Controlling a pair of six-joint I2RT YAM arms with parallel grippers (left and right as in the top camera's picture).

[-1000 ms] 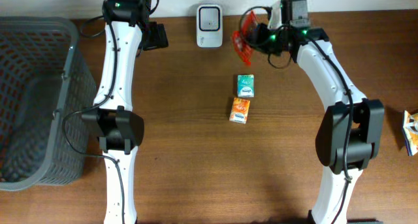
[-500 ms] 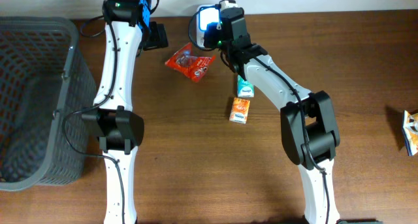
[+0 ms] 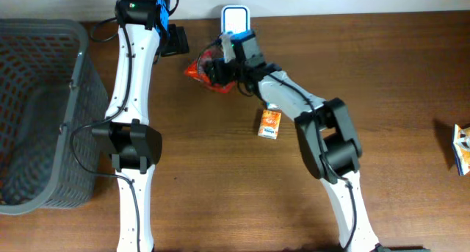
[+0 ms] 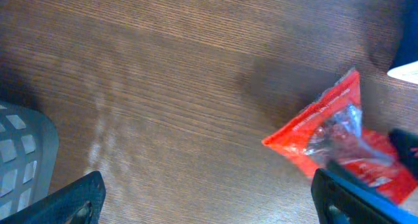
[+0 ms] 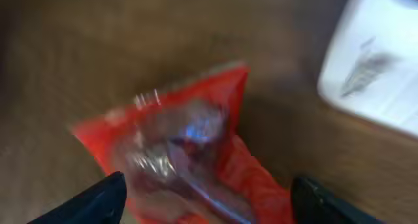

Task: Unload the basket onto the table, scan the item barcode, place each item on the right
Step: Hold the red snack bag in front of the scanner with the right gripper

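The item, a red packet with a clear window [image 3: 198, 70], lies on the table left of the white barcode scanner [image 3: 235, 18]. My right gripper [image 3: 217, 67] reaches over it from the right. In the right wrist view its jaws stand wide apart, so the gripper [image 5: 212, 204] is open, and the packet [image 5: 183, 139] lies between and ahead of the fingers, with the scanner [image 5: 379, 61] at the upper right. My left gripper [image 3: 176, 40] hangs open just left of the packet. In the left wrist view this gripper [image 4: 212, 201] has nothing between its fingers, and the packet [image 4: 333, 139] lies beside the right one.
A teal box [image 3: 275, 100], partly under my right arm, and an orange box [image 3: 269, 124] lie at mid-table. Another packet [image 3: 461, 148] sits at the right edge. A grey mesh basket [image 3: 37, 112] fills the left side, its corner [image 4: 19, 152] showing in the left wrist view.
My right arm swung left with the red packet, from right of the scanner to left of it, then opened its jaws. The left arm has not moved.
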